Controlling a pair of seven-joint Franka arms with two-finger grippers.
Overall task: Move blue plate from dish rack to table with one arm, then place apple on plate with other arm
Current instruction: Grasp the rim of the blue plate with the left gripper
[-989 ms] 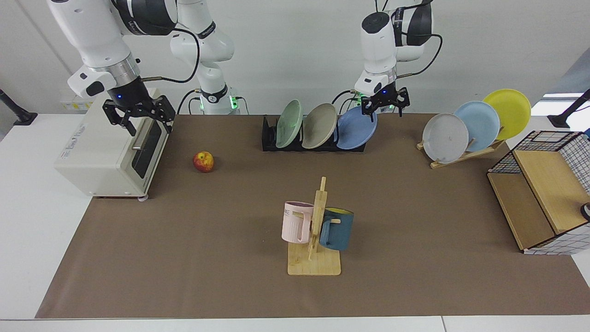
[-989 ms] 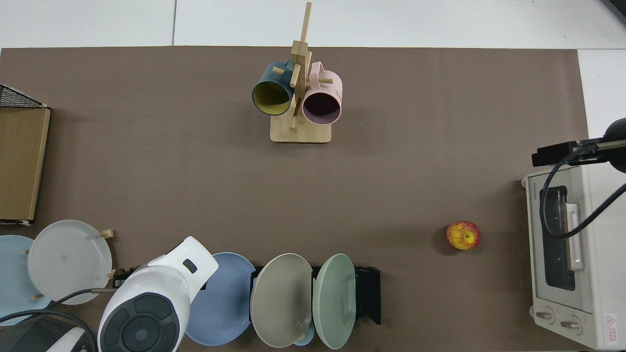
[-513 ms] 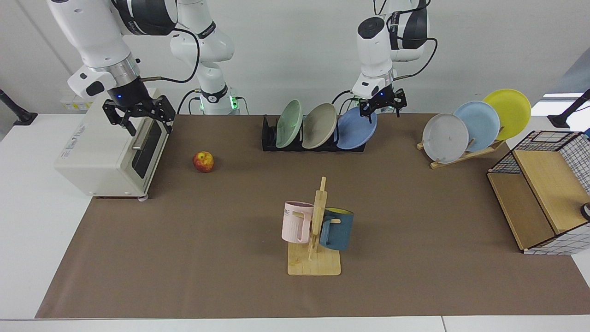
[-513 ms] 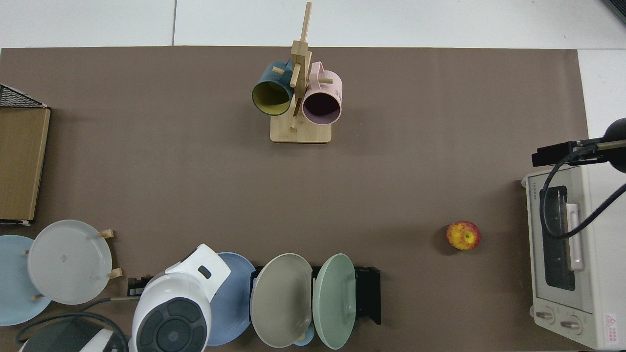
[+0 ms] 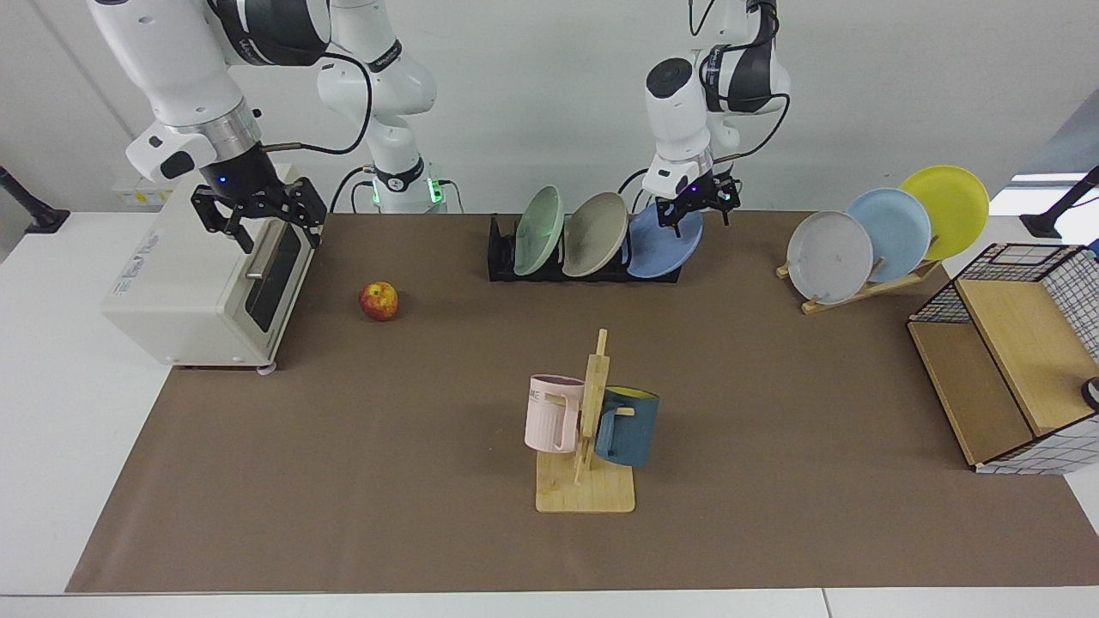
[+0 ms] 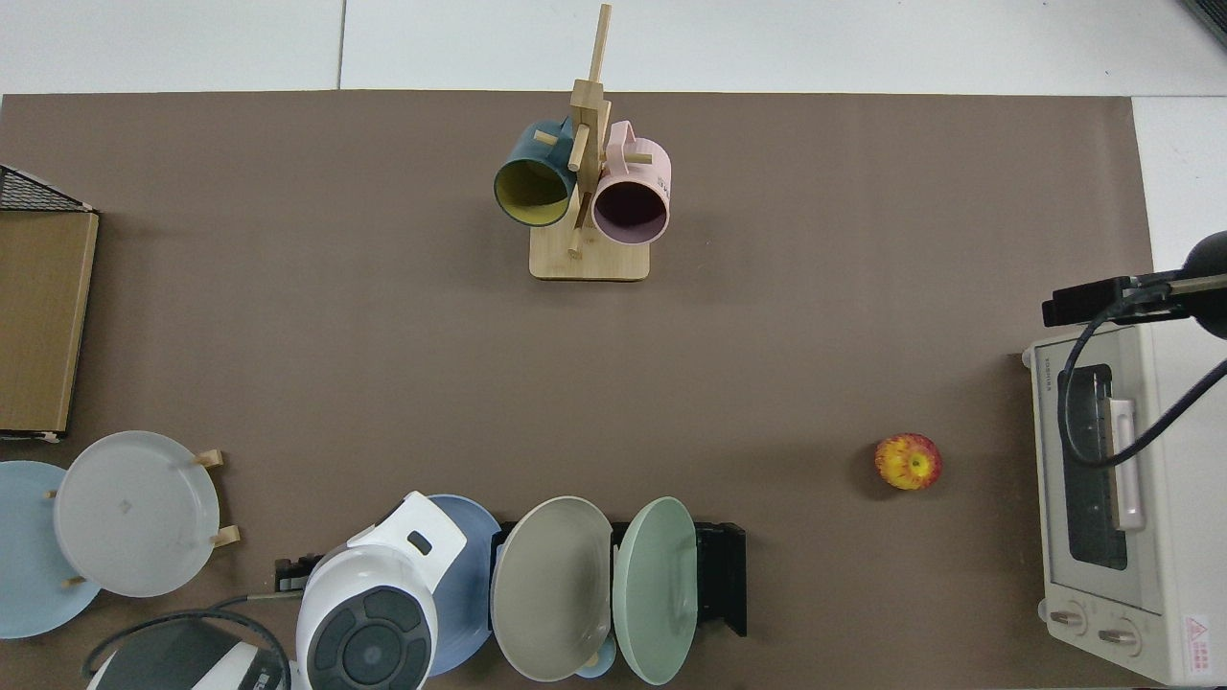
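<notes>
The left gripper hovers at the top rim of the blue plate, fingers spread and not yet pinching — the plate leans in the dish rack. I'd call this the reach before the grasp; next it must straddle the rim and close. The apple lies on the table. The right gripper waits, spread, over the toaster oven.

Only the mug tree interrupts the table's open middle.
</notes>
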